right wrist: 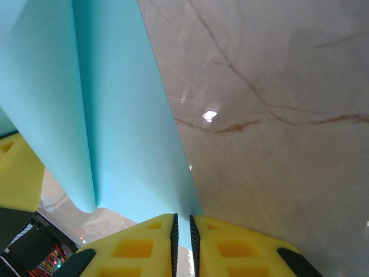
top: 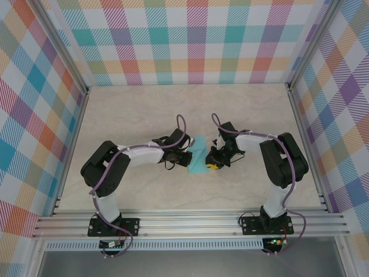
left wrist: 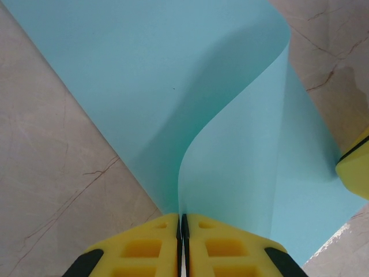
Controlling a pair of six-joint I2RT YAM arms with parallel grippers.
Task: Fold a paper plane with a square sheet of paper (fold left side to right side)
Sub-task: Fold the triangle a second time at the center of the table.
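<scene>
The square sheet of paper [top: 199, 154] sits at the middle of the marbled surface [top: 144, 115], between the two arms and held by the left one only. It is partly off the surface and not lying flat.

The left tool [left wrist: 181, 218] is clenched on one edge of the sheet. Its yellow fingers [left wrist: 144, 248] are pressed together with the paper pinched in the seam. From that pinch the sheet stands up, then bows over in a soft S-curve. There is no crease in it yet, only a rolling bend.

The right tool [right wrist: 183, 218] is slightly open over the opposite edge, with the turquoise paper running down into the narrow slit between its pads. In the right wrist view the sheet hangs in a loose fold beside bare surface.

By my reading this is the first fold, left side to right side, caught midway. The left edge is lifted and the sheet is arched, but the two edges have not met.

The next move seems to call for the left tool to carry its edge across and down onto the edge at the right tool. The edges and corners need to line up before anything is flattened. The right tool should hold its side steady so the sheet does not skid. Only then should the bend be pressed into a crease, since a skewed meeting of the edges would set a crooked centre line.

No brand, label or writing can be read on the paper, the tools or the surface. The paper is plain.
</scene>
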